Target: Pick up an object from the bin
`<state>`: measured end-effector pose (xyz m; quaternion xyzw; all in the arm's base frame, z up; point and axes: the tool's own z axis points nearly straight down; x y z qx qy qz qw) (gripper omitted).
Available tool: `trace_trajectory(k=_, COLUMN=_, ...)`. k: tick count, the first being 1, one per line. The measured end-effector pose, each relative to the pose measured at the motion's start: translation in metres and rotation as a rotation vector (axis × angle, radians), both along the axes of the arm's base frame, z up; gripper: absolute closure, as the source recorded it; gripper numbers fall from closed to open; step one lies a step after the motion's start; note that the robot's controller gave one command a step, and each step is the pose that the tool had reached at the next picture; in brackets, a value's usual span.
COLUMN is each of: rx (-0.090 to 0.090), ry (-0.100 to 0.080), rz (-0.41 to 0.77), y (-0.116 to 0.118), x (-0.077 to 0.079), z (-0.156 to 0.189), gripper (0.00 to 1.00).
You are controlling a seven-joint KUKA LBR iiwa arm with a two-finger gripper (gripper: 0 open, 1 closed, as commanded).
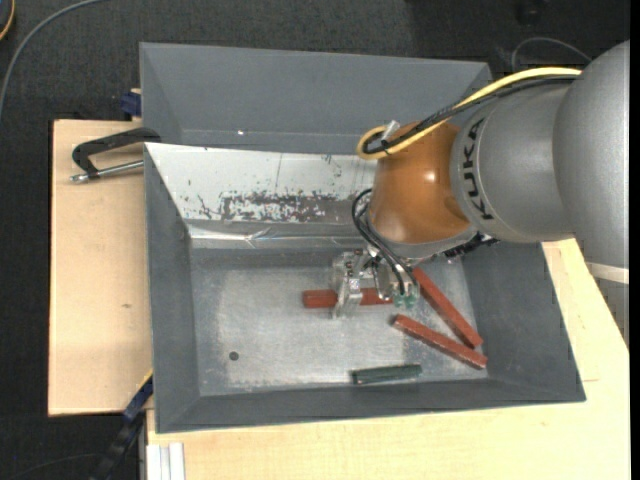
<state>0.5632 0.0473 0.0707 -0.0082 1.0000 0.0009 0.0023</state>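
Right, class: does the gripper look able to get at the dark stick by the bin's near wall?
Probably yes. The dark stick lies alone on the floor, nothing on it; the near wall close beside it may crowd the gripper.

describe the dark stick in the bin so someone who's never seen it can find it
Look in the grey metal bin, at the floor's edge nearest the bottom of the view. There, below the robot's hand, lies a short dark stick. The other sticks are red and lie higher up; this one is greenish-black and alone.
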Motion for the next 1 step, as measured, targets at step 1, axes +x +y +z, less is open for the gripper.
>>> trace_trajectory(k=1, rx=-0.002, ry=-0.007, rz=0.358, y=0.0273, x=-0.0346, z=0.1396, gripper=1.00)
